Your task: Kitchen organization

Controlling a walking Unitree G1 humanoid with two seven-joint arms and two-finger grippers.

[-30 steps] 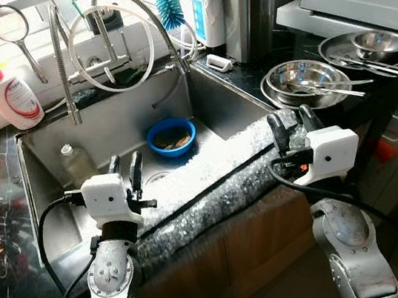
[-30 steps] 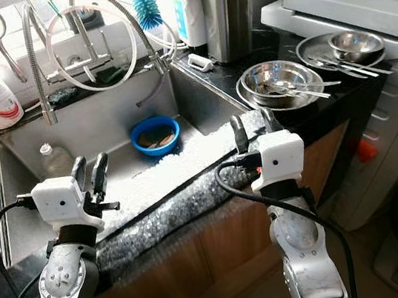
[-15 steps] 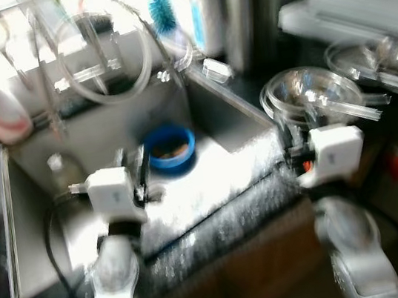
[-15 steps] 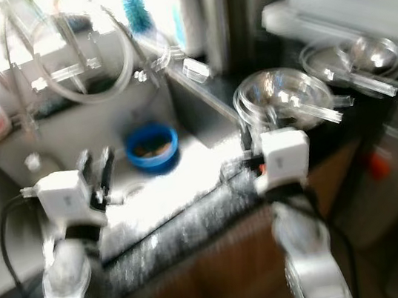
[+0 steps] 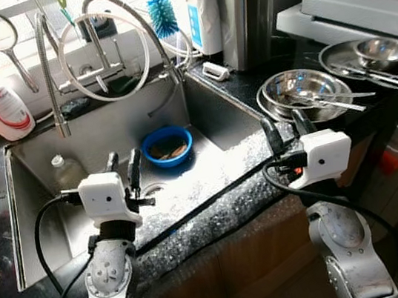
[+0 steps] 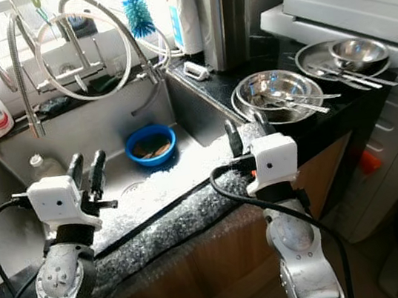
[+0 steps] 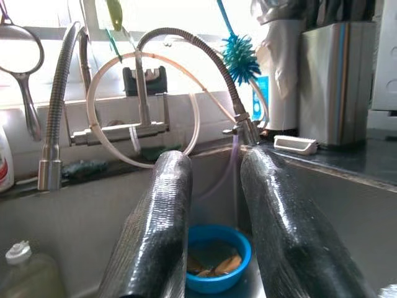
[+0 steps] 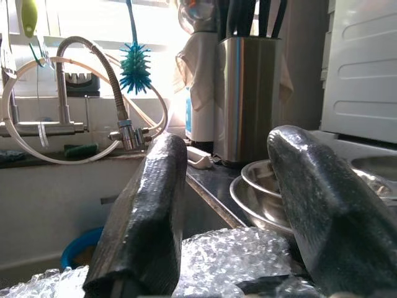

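**Stood at the sink, both grippers empty**

Shifted a little in view since a second ago, sharp again after the blur; arms much as before. Left gripper (image 5: 123,162) poised over the sink (image 5: 35,155), fingers parted, holding nothing, aimed toward the blue bowl (image 5: 167,143) lying in the basin, probably the next pick. Right gripper (image 5: 285,128) spread and empty above the bubble wrap (image 5: 217,217) padding the counter edge, near the steel bowls (image 5: 308,88). No writing legible on the soap bottle (image 5: 2,109)

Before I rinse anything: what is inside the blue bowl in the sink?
The blue bowl on the sink floor holds brownish scraps, possibly in murky liquid. What they are, and the bowl's bottom beneath them, cannot be made out.
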